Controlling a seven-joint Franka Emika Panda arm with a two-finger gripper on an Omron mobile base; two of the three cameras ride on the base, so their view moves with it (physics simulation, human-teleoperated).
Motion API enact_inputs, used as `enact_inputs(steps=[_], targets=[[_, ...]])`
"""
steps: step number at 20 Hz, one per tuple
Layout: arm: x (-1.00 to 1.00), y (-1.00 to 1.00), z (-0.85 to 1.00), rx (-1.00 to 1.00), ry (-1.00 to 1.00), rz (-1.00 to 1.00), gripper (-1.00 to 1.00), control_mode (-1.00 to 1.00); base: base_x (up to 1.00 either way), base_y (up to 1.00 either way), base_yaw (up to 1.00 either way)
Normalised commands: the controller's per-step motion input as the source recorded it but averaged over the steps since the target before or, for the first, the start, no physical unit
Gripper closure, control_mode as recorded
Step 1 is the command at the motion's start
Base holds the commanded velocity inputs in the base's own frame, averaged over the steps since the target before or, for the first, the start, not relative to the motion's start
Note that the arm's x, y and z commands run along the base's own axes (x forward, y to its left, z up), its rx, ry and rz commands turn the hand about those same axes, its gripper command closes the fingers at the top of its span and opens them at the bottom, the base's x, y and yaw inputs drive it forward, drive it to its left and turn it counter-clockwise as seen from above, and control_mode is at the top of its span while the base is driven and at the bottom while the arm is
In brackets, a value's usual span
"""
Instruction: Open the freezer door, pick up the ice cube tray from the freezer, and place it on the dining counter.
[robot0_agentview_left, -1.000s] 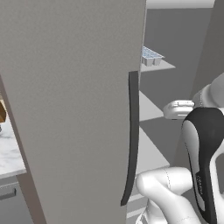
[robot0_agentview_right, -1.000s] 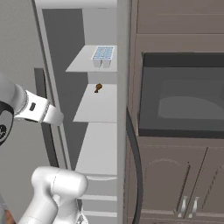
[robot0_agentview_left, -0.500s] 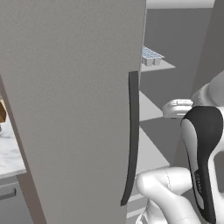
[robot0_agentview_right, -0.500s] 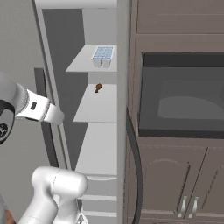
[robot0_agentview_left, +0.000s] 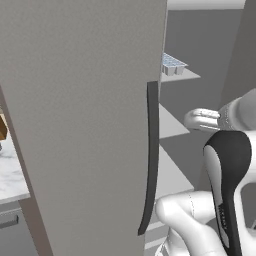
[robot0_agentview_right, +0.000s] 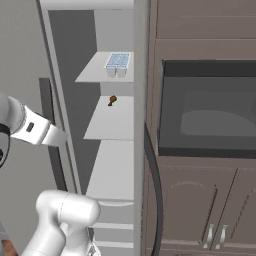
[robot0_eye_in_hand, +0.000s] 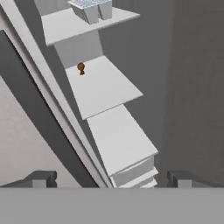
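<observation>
Our arm has shifted only a little over the last second: our fingers (robot0_eye_in_hand: 112, 178) stay spread wide and empty before the opened freezer door (robot0_agentview_left: 85, 125), the ice cube tray (robot0_eye_in_hand: 92, 8) far ahead on the top shelf (robot0_eye_in_hand: 83, 24), so the reach remains.

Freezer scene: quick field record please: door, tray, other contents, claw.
door: freezer door swung open, dark handle on its edge
tray: ice cube tray on the top shelf, untouched
other: small brown item on the shelf below
claw: claw open, empty, pointed into the freezer, apart from the tray
</observation>
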Motion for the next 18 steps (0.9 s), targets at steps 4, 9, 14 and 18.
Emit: enact_inputs(steps=[4, 9, 14, 18], targets=[[0.00, -0.02, 0.24, 0.33, -0.06, -0.14, -1.00, -1.00, 0.00, 0.00, 0.00], [0.00, -0.08, 0.37, 0.39, 0.00, -0.13, -1.00, -1.00, 0.00, 0.00, 0.00], [0.00, -0.01, 0.26, 0.36, 0.00, -0.19, -1.00, -1.00, 0.00, 0.00, 0.00], [0.03, 0.00, 0.07, 0.22, 0.00, -0.26, -1.00, -1.00, 0.00, 0.00, 0.00]])
